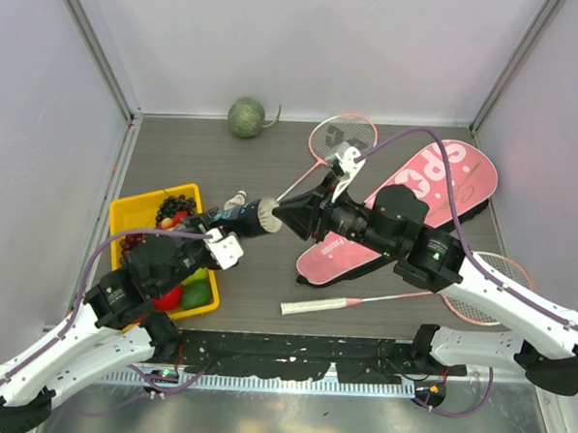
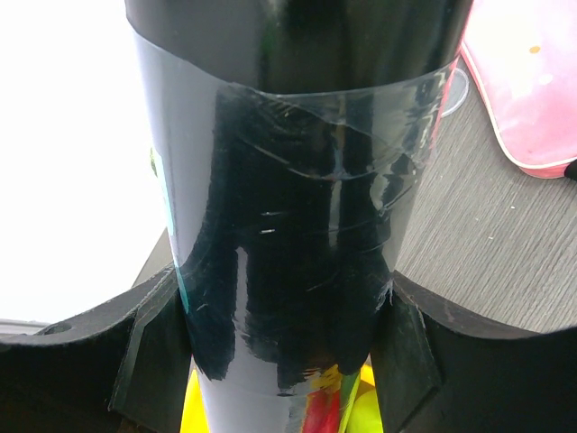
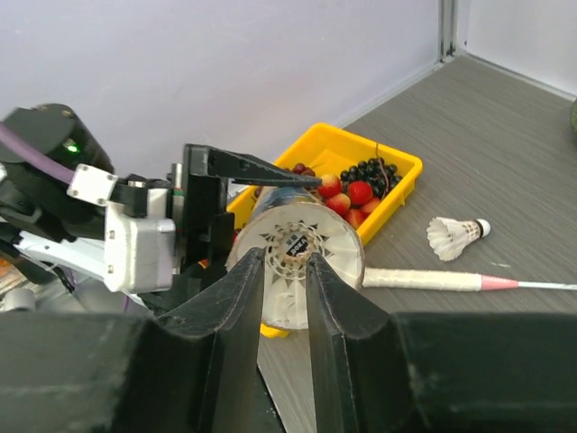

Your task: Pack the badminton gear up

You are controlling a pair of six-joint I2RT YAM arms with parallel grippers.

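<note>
Rackets (image 1: 344, 137) number two, shuttlecocks (image 3: 458, 236) two, tube (image 2: 297, 225) one, bag (image 1: 446, 176) one.

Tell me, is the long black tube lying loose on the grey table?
No, the left gripper clamps the long black tube between its fingers, holding it up off the grey table.

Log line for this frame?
left fingers: clamped on black tube | right fingers: at its mouth | shuttlecock: in mouth | second shuttlecock: on table
</note>
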